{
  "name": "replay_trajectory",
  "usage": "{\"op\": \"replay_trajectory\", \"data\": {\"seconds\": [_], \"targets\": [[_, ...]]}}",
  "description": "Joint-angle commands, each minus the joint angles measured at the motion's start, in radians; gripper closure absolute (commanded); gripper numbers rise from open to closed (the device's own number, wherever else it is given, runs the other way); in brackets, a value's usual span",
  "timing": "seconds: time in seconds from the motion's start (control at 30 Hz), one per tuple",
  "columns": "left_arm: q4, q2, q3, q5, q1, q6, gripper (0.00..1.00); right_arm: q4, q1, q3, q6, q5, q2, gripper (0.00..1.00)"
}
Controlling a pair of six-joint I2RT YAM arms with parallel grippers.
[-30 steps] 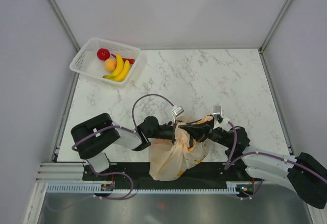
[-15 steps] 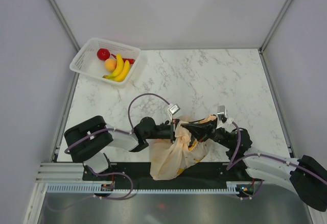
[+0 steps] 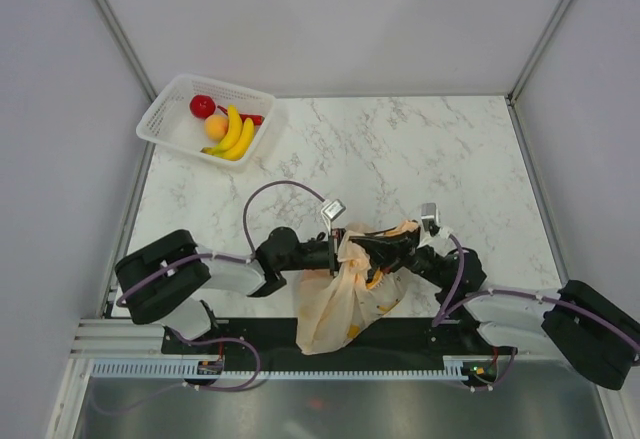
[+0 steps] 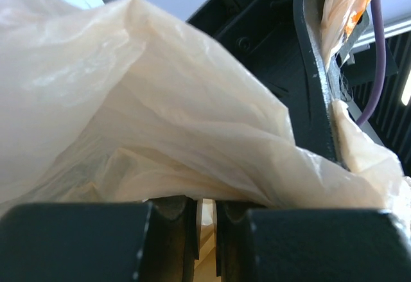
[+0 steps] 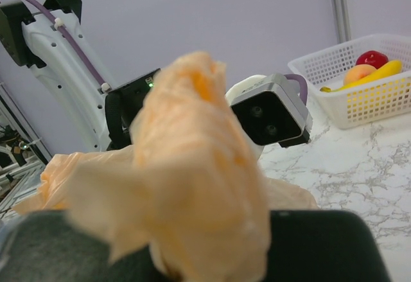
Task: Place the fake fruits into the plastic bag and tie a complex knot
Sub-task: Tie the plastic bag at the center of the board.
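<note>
At six o'clock the thin translucent peach-beige plastic bag point(image 3: 335, 309) sags while the nearly closed left gripper point(image 3: 343, 247) and fully closed right gripper point(image 3: 388, 254) each pinch its bunched top, apparently to pull it taut for tying, though glossy fake fruits point(image 3: 225, 129) lie in the white lattice basket point(image 3: 160, 109) at ten o'clock.

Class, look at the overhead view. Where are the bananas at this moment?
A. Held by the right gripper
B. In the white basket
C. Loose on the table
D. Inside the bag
B: the bananas lie in the basket at the table's far left corner, well away from the bag between the two arms.
</note>
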Motion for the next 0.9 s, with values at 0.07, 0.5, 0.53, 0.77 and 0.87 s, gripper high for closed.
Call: {"op": "replay_trajectory", "data": {"seconds": [0.07, 0.5, 0.53, 0.77, 0.87], "targets": [[0.42, -0.106, 0.029, 0.037, 0.095, -0.028, 0.83, -0.011, 0.01, 0.108, -0.038, 0.022, 0.138, 1.0], [0.264, -0.399, 0.008, 0.296, 0.6, -0.206, 0.83, 0.084, 0.05, 0.599, 0.027, -0.057, 0.618, 1.0], [0.241, -0.41, 0.003, 0.31, 0.604, -0.179, 0.83, 0.139, 0.047, 0.625, 0.05, -0.066, 0.649, 1.0], [0.266, -0.309, -0.072, 0.368, 0.597, -0.137, 0.82, 0.242, 0.045, 0.668, 0.106, -0.09, 0.859, 1.0], [0.419, -0.174, -0.093, 0.379, 0.568, -0.199, 0.83, 0.305, 0.038, 0.678, 0.141, -0.113, 0.927, 1.0]]}}
